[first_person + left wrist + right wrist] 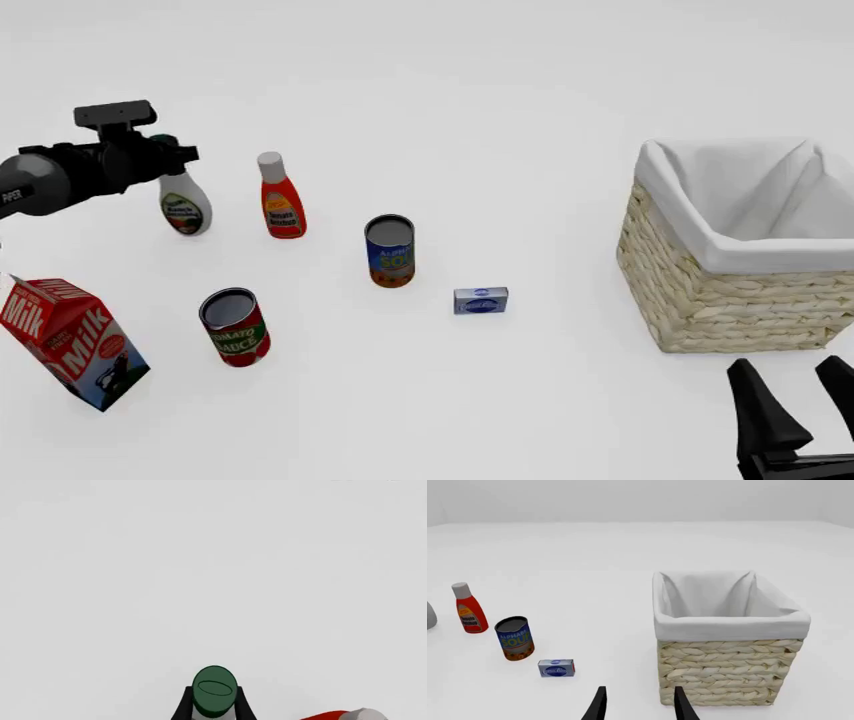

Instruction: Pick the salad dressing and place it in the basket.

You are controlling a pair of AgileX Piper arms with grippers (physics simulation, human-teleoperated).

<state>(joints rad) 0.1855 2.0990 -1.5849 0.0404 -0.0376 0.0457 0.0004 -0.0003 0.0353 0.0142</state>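
Observation:
The salad dressing [186, 208] is a white bottle with an oval dark label, standing at the far left of the table. Its dark green cap [214, 691] fills the gap between the black fingers [182, 707] in the left wrist view. My left gripper [164, 152] is shut on the bottle's neck, and the bottle's base looks level with the red bottle beside it. The basket [721, 290], woven with a white cloth lining, stands at the right. It also shows in the right wrist view [727, 665]. My right gripper [787, 370] hangs open and holds nothing, near the front edge just before the basket.
A red bottle with a white cap [280, 200] stands right next to the salad dressing. A soup can [390, 250], a small blue box [481, 300], a tomato can [235, 326] and a milk carton [74, 342] lie between the left side and the basket.

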